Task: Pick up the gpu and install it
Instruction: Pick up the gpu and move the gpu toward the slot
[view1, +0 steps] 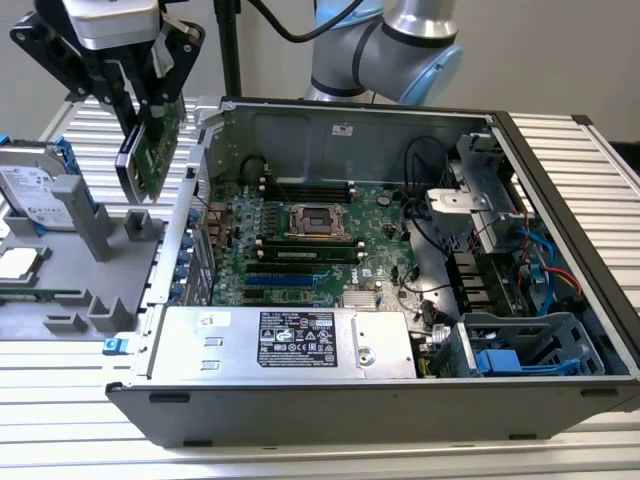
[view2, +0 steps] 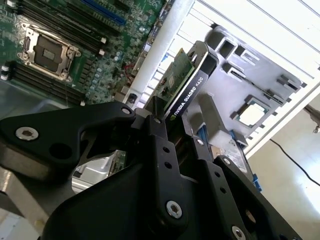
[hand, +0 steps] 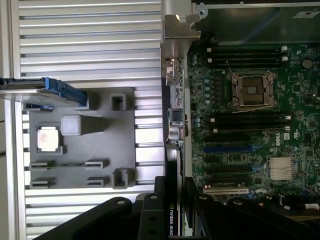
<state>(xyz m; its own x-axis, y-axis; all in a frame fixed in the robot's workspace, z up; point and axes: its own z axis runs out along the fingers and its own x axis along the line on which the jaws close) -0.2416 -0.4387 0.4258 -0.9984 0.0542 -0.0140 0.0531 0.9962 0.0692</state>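
Note:
The gpu hangs on end in the air at the exterior view's left, green board toward the open computer case and black cooler away from it. My gripper is shut on its upper part. The card hovers over the gap between the grey fixture and the case, just outside the case's rear wall. In the second wrist view the gpu sticks out between the black fingers, with the gripper clamped on it. In the first wrist view the gripper holds the gpu edge-on beside the motherboard.
The green motherboard lies in the open case, with an empty processor socket and blue expansion slots. A silver power supply lies along the near side. On the fixture stand a hard drive with blue rails and a processor chip.

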